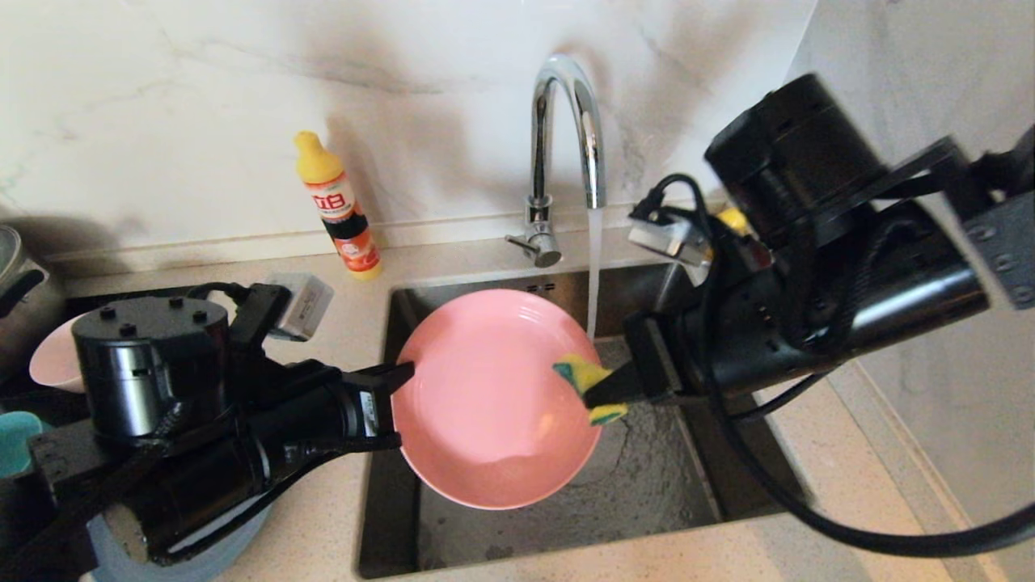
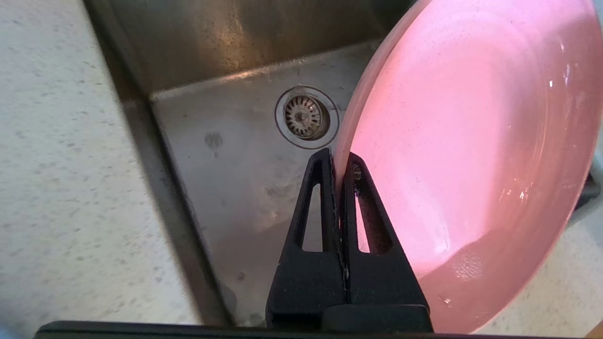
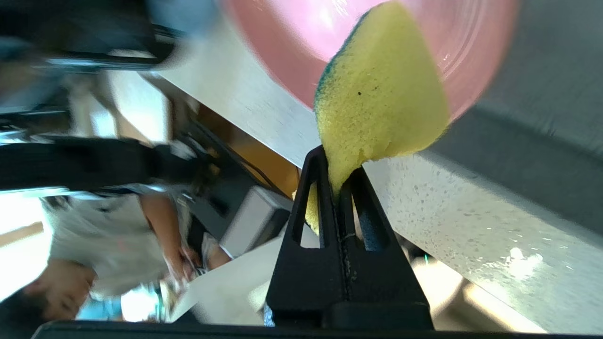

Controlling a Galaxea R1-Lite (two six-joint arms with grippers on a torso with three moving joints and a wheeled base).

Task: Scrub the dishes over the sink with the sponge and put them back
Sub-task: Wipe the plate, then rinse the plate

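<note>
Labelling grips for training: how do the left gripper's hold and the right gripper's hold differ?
The left gripper pinches the rigid salmon-pink plate by its rim; the right gripper squeezes the soft yellow sponge, which bulges past it. The left gripper props the plate tilted over the sink; the right gripper holds the sponge just above the plate's face. Both are shut.

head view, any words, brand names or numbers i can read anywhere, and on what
"立白": my best reading of the large characters on the label of the dish soap bottle standing on the counter by the wall.
The smaller print on that label is too small to read.
Nothing else carries readable text: none on the salmon-pink plate, the sponge or the tap.
</note>
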